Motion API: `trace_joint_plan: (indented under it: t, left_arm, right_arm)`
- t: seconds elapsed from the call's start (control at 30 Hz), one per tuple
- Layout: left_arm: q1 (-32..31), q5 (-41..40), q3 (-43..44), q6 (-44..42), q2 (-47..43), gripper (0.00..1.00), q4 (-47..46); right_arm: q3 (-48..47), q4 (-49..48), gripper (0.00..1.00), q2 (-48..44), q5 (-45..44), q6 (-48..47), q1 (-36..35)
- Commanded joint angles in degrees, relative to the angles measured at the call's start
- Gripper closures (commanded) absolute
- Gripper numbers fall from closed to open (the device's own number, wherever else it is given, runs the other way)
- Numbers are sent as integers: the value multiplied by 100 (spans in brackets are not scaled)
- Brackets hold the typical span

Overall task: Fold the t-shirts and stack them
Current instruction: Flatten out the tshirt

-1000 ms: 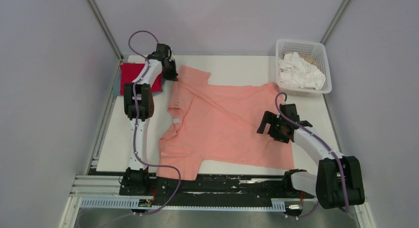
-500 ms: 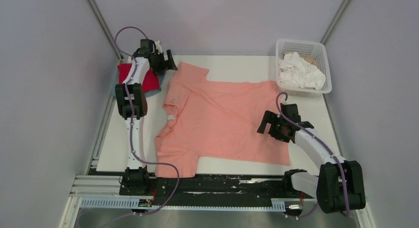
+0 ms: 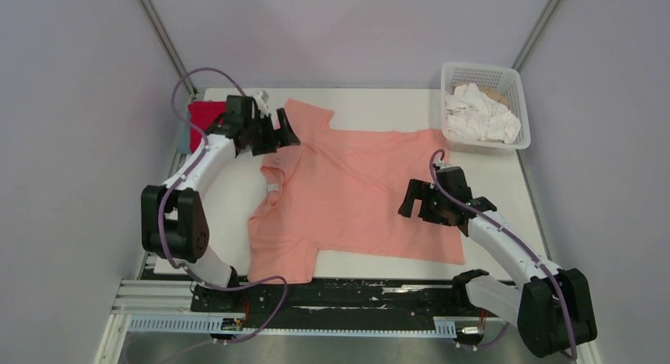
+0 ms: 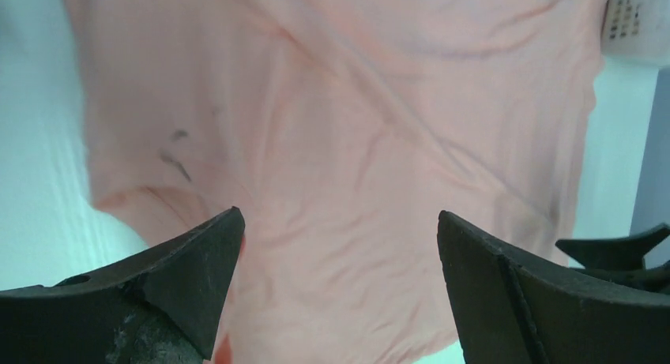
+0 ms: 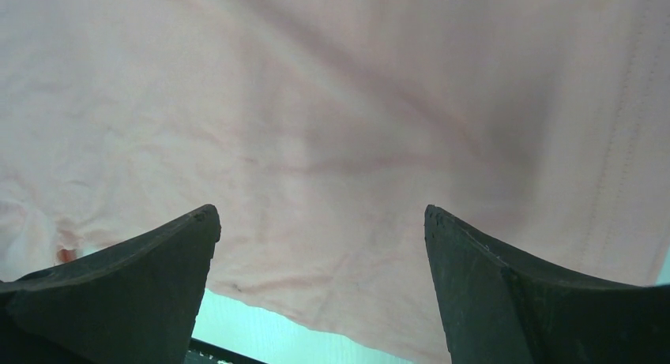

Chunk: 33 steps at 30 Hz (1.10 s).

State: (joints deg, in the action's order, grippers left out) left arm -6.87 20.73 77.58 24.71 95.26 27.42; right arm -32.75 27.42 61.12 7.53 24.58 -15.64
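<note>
The salmon-pink t-shirt (image 3: 355, 192) lies spread across the middle of the table, its small white neck label (image 3: 273, 188) at the left. My left gripper (image 3: 284, 132) hovers open over its back-left sleeve, and the left wrist view shows mostly pink cloth (image 4: 340, 127) below the left gripper (image 4: 340, 212). My right gripper (image 3: 411, 200) is open over the shirt's right part. In the right wrist view the right gripper (image 5: 321, 208) hangs empty above the pink shirt's (image 5: 332, 103) near hem. A folded red t-shirt (image 3: 205, 111) sits at the back-left corner.
A white lattice basket (image 3: 517, 91) holding crumpled white cloth (image 3: 478, 115) stands at the back right corner. The table's near edge (image 3: 355, 268) runs just past the shirt's hem. Grey walls close in on both sides.
The left gripper opened, let go of the pink shirt's sleeve and swung from the back-left corner out over the shirt. The right gripper edged a little left, still open.
</note>
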Motion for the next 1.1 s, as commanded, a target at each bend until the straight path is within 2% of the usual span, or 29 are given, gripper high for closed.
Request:
trace_joint_plan:
  t: [0.0,0.17,0.33,0.5,0.77,0.87,0.97,1.07]
  left_arm:
    - [-171,122,-1771,842,-515,0,-1177]
    - [-197,-314,-2283,1150,-364,0,-1290]
    - [-192,-945,-2140,1157,3,0,-1141]
    - [-171,-1466,-1697,1144,528,0,-755]
    - [2,-1582,-898,1179,1133,0,-67]
    - [181,-1362,-1000,1180,986,0,-72]
    - [353,-794,-1204,1117,629,0,-290]
    - [379,-967,-1255,1118,349,0,-351]
  right_arm:
    - [-15,-49,0,88,-140,243,-190]
    - [201,-136,0,244,-423,407,-202]
    - [313,-115,0,465,-665,522,-111]
    - [352,-34,0,477,-725,419,299]
    - [296,70,0,574,-746,338,791]
    - [262,81,0,719,-720,303,898]
    - [241,90,0,804,-750,302,959]
    - [228,114,0,730,-753,320,1029]
